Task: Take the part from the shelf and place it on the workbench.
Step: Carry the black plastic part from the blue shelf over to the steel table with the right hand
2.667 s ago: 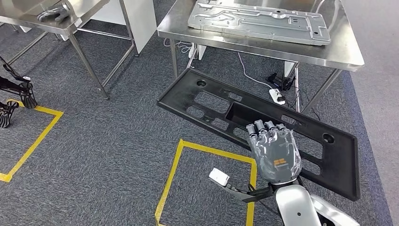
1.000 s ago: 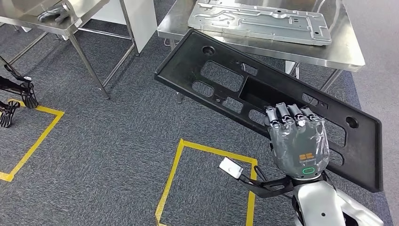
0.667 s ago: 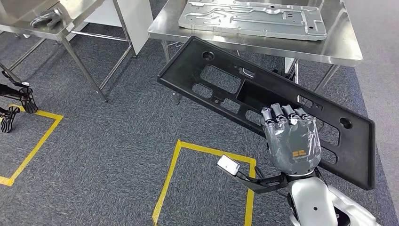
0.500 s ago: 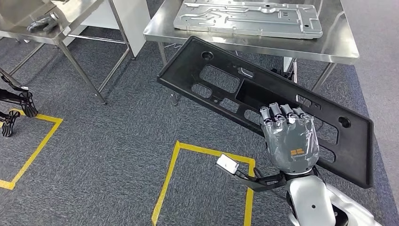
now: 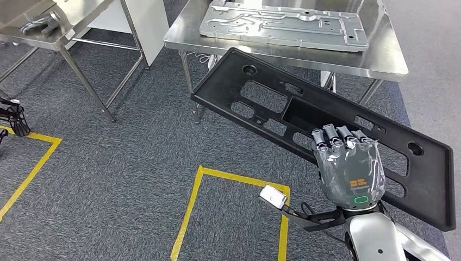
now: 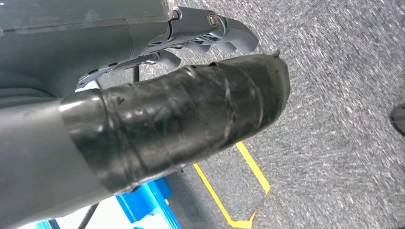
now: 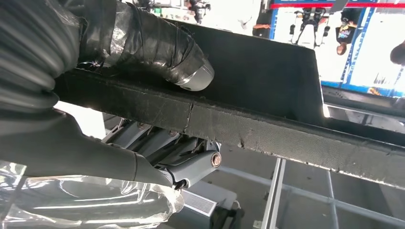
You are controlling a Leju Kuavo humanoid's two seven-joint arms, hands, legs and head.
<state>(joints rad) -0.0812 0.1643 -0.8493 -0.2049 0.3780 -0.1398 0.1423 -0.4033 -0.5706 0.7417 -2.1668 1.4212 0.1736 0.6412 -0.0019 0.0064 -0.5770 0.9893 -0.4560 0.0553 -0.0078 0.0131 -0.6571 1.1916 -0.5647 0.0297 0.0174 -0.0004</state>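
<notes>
The part [image 5: 225, 87] is a long black plastic panel with several cut-outs. It hangs tilted in the air, its far end just in front of the workbench [image 5: 380, 60] and overlapping the bench's front edge. My right hand [image 5: 350, 168] grips the panel's near long edge, fingers curled over the top. In the right wrist view the taped thumb [image 7: 143, 43] presses on the panel's rim [image 7: 267, 129] from one side and the fingers from the other. My left hand [image 6: 157, 114] hangs over the carpet, holding nothing.
A grey stamped metal plate [image 5: 282, 24] covers most of the workbench top. A second steel table [image 5: 32, 27] stands at the far left. Yellow tape squares [image 5: 195, 201] mark the grey carpet. Cables lie under the bench.
My right hand has lifted the panel a little higher. The camera has shifted, and the bench now sits a little further left in the view.
</notes>
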